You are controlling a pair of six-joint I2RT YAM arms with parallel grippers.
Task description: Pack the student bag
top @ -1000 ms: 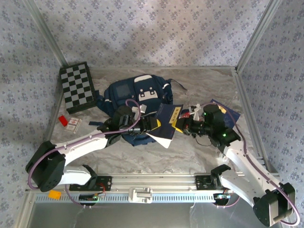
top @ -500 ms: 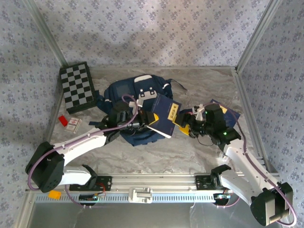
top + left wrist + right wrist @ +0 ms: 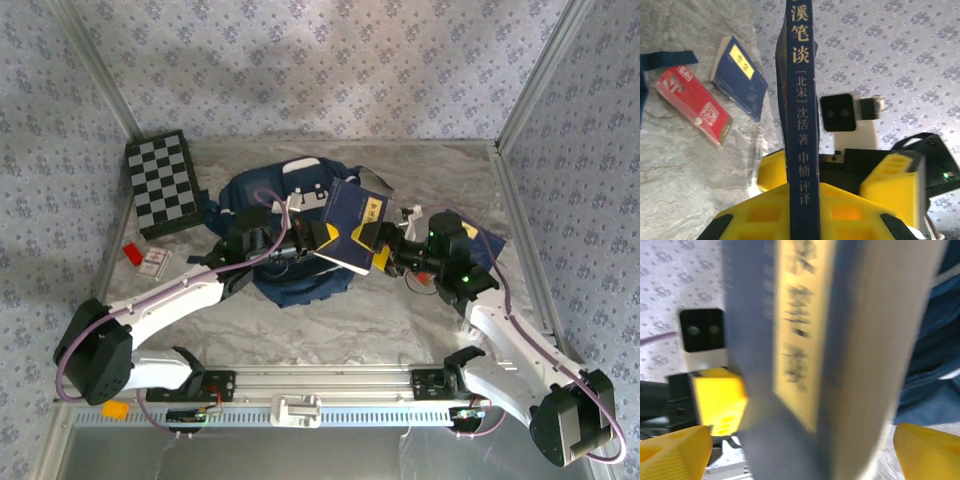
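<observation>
The student bag point(image 3: 262, 205), navy with white patches, lies at the table's middle. My left gripper point(image 3: 318, 240) is above its right side, shut on the spine edge of a dark blue book point(image 3: 352, 222) with a yellow label. In the left wrist view the spine point(image 3: 799, 125) stands upright between my yellow fingers point(image 3: 765, 215). My right gripper point(image 3: 380, 244) is at the book's other edge, open. Its yellow fingertips point(image 3: 675, 452) stand wide apart on either side of the blurred book point(image 3: 805, 365) without touching it. The bag's fabric point(image 3: 935, 340) lies behind.
A checkerboard point(image 3: 163, 183) lies at the back left, with a small red item point(image 3: 132, 253) and a card point(image 3: 155, 262) near it. A second blue book point(image 3: 740, 77), a red booklet point(image 3: 692, 102) and a pen point(image 3: 756, 155) lie at the right. Metal frame posts border the table.
The book passed from my right gripper to my left: the left shut on it, the right opened. The book has moved up and back over the bag's right side.
</observation>
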